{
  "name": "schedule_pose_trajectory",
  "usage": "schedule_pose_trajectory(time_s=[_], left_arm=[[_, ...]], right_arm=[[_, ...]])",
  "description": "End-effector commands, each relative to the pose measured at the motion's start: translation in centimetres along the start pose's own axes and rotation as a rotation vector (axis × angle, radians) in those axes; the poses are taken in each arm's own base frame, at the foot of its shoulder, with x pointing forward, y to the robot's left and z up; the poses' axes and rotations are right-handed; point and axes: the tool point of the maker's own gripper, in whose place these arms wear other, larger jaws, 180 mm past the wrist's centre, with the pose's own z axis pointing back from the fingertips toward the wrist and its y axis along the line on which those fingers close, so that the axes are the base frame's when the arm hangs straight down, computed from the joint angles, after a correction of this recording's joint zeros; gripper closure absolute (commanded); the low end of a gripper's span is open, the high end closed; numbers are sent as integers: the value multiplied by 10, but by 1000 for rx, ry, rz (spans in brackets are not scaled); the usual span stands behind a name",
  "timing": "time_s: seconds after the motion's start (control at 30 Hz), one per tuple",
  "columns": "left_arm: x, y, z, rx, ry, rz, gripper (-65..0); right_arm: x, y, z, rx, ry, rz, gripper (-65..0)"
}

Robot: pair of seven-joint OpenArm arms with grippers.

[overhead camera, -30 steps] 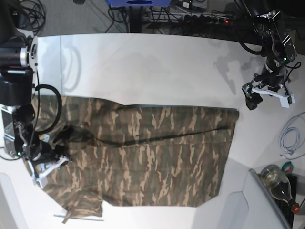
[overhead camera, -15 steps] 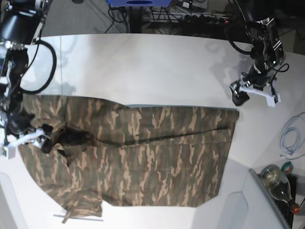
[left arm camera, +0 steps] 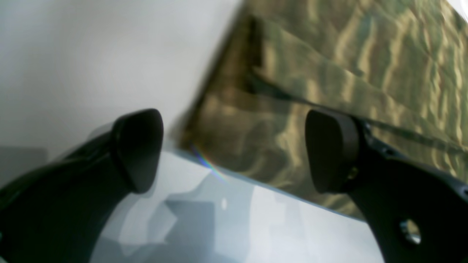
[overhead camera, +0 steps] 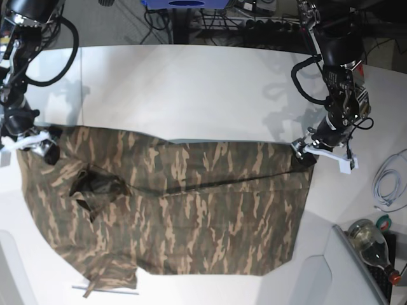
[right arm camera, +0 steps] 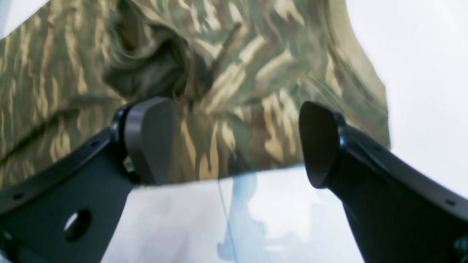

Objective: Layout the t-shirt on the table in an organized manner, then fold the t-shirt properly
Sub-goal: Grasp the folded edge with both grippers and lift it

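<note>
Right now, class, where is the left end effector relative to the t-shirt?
In the base view, the left end effector rests open at the right side, over the t-shirt's far right corner, on the white table.

Base view overhead, facing down on the whole table (overhead camera: 191, 82), t-shirt (overhead camera: 191, 203) entire, left wrist view close at the t-shirt's corner, right wrist view close at its bunched edge, all sharing the t-shirt
</note>
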Motion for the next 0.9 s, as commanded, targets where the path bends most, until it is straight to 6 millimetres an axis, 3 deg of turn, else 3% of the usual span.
schedule_pose_trajectory(time_s=[0.0,0.13,0.2,0.33,0.43,0.57,0.73,0.87], left_arm=[[8,1,0,-1,-8,-6,-578],[6,-3,-1,-5,-6,1,-574],[6,-3,-1,-5,-6,1,-541],[7,-4,-1,-8,-10,5,-298],[7,-5,-2,-10,-10,5,-137],[7,-6,-2,-12,-9,3,0],[9,-4,-1,-7,-8,-9,0],[10,-4,-1,-7,-9,-14,0]], right_arm=[[14,-2,2,9,-50,-1,-483],[-6,-32,8,-57,-50,-132,-489],[-10,-48,11,-98,-73,-218,-494],[-22,-76,17,-165,-84,-327,-579],[-35,-74,7,-151,-30,-360,-590],[-45,-64,-16,-86,18,-394,-555],[-53,-60,-38,-54,65,-452,-504],[-49,-72,-50,-57,81,-479,-422]])
